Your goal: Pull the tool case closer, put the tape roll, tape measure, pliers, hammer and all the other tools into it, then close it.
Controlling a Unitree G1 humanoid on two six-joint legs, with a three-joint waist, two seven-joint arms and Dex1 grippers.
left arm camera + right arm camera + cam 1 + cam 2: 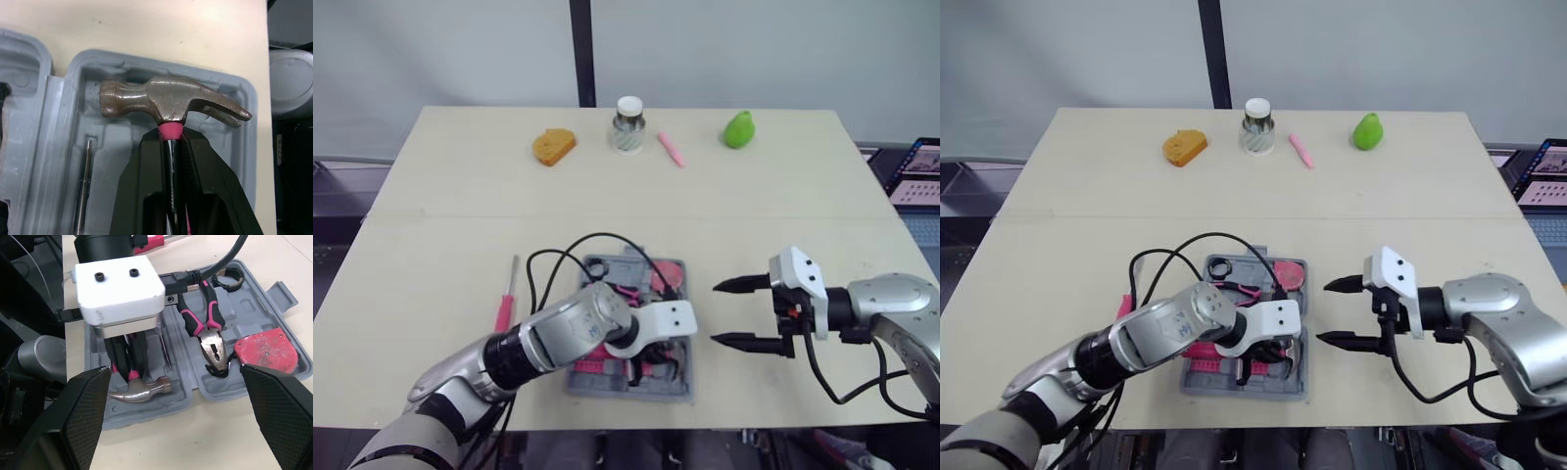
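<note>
- The left gripper (171, 139) is clamping its two black fingers tightly on the pink-collared neck of the steel claw hammer (171, 100), just under the head.
- The hammer head is sitting in, or just above, the moulded corner recess at the near end of the open grey plastic tool case (1234, 387). Whether it is touching the bottom cannot be told.
- The right gripper (715, 313) is hovering just beside the case's right edge, with its jaws spread wide and holding nothing.
- Already lying in the case are the pink-and-black-handled pliers (208, 328), the red tape measure (266, 352) and the black tape roll (227, 281).
- A pink-handled screwdriver (506, 299) is lying on the table to the left of the case and looks like the next tool to collect.
- To finish this step well, the left arm should be lowering until the head and handle are lying flat along their groove, opening only once the case is taking the hammer's weight.
- The fingers should be lifting straight up afterwards, so they are not dragging the handle out or nudging the pliers alongside.
</note>
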